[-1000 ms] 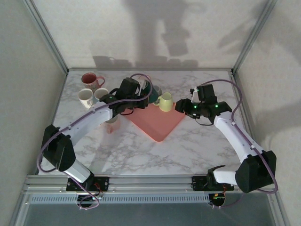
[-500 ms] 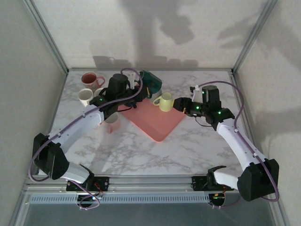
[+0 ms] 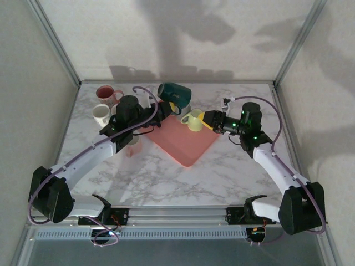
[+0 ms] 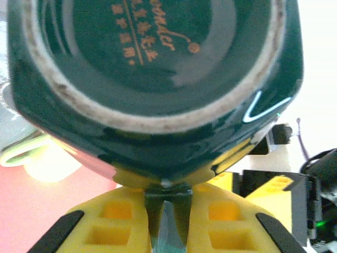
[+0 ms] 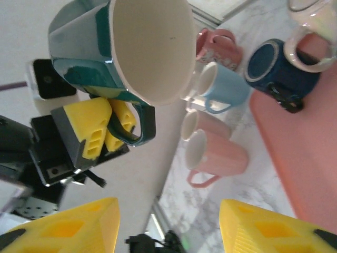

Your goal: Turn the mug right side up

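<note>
Your left fingers [image 3: 172,106] are pinched almost shut on the handle [image 5: 141,124] of the green mug [image 3: 175,92], one yellow finger on each side of it, so that's a proper hold. The mug is up off the table [image 3: 222,166], hanging over the far edge of the pink tray [image 3: 186,145]. It's tipped onto its side: the mouth, pale inside, points right toward your other arm, and the base with the orange lettering faces straight back at the left wrist camera. So it's not right side up yet. Your right fingers [image 3: 209,119] are roughly half open with nothing between them, and through the gap you just see the green mug and the left arm across the way. From above they appear just to the right of the pale yellow mug [image 3: 194,119] at the tray's far edge. They're well above it, not touching it. Moving out from there, a pale grey mug [image 5: 274,66] sits by the tray's far edge, close beside the yellow one. The rest of the crowd is over at the far left of the table: a red mug [image 3: 105,93] farthest back, a white mug [image 3: 100,114] just nearer than it, plus a light blue mug [image 5: 225,87] and a couple of pink mugs [image 5: 218,155] bunched together under your left arm.
</note>
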`<state>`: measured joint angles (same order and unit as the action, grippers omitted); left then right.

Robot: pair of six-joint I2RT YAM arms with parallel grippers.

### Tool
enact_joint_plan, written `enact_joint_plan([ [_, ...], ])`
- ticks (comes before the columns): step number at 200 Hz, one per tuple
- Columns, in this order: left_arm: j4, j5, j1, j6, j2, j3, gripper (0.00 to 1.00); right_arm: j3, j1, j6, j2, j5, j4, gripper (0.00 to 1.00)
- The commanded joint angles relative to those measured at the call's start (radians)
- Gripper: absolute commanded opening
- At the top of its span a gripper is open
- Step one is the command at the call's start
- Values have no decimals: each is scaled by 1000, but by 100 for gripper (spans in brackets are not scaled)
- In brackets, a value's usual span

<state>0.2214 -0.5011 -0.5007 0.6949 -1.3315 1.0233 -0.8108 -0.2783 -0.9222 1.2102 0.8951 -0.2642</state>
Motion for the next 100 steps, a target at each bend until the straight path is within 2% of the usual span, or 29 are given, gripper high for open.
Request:
enact_joint_plan([
  [1, 280, -61, 11, 68, 56, -9, 0, 15, 0, -120, 12, 59, -199, 54],
  [35, 414, -84, 10, 153, 51, -50, 0, 18, -26, -192, 51, 76, -332, 53],
  [68, 474, -100, 10, 203, 42, -66, 0, 10, -61, -237, 90, 77, -442, 53],
  [100, 495, -106, 11, 221, 38, -75, 0, -31, -99, -240, 130, 76, -460, 52],
])
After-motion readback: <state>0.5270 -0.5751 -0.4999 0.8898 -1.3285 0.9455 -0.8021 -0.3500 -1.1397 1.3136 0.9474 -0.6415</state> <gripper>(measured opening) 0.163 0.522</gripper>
